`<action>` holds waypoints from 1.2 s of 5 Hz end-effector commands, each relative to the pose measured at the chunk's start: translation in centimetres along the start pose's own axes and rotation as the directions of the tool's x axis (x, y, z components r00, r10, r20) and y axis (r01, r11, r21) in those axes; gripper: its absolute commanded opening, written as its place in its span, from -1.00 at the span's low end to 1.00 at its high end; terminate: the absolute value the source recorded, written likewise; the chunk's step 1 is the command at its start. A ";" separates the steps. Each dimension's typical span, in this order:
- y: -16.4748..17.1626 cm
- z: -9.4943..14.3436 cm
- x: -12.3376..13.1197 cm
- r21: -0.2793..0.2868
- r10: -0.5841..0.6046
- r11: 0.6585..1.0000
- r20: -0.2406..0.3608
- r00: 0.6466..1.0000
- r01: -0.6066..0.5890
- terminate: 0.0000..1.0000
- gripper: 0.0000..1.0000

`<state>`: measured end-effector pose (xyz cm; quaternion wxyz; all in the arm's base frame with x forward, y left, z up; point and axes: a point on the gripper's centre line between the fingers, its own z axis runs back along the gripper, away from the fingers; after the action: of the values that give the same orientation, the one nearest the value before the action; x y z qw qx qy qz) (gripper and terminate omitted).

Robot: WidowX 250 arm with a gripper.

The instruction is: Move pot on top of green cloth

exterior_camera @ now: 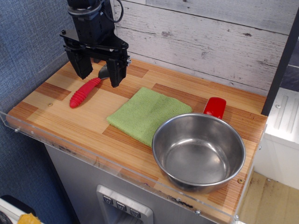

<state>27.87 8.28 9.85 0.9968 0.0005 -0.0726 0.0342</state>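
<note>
The pot (198,151) is a large shiny steel bowl that stands upright and empty at the front right of the wooden counter. The green cloth (148,114) lies flat in the middle of the counter, and its right corner runs just under or against the pot's left rim. My gripper (99,72) hangs at the back left, well away from both, above a red-handled utensil. Its two black fingers are spread apart with nothing between them.
A red-handled spatula (85,92) lies at the back left under my gripper. The pot's red handle sticks out behind it. A clear acrylic lip (117,164) edges the counter's front. A wooden plank wall stands behind, a blue wall at the left.
</note>
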 end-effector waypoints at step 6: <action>-7.7 -0.9 -3.0 -0.013 -0.291 0.957 -0.020 0.957 0.291 -1.00 1.00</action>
<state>25.61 0.16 7.94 0.9925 0.0049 -0.0512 -0.1108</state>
